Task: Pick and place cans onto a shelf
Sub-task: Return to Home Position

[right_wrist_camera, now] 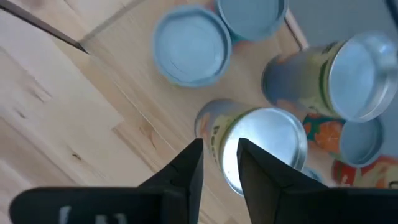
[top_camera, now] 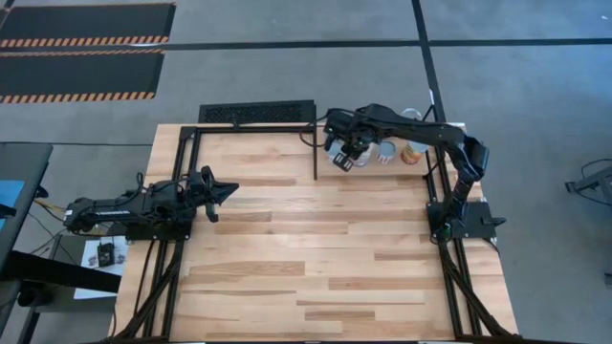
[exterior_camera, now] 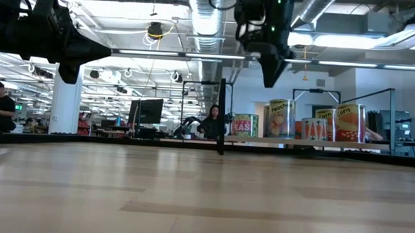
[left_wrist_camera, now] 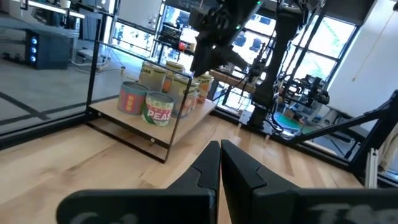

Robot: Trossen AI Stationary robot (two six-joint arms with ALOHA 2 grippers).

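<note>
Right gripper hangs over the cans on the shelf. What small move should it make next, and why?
Probably raise it straight up first, then draw it back. The right gripper, open and empty, hangs close above the cans, which stand upright and crowded on the shelf; a sideways move at this height might knock one. The left gripper waits shut over the left side of the table.

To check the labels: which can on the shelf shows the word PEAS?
The can at the shelf's front edge, beside the black post; only its label reads PEAS, unlike the other cans.
</note>
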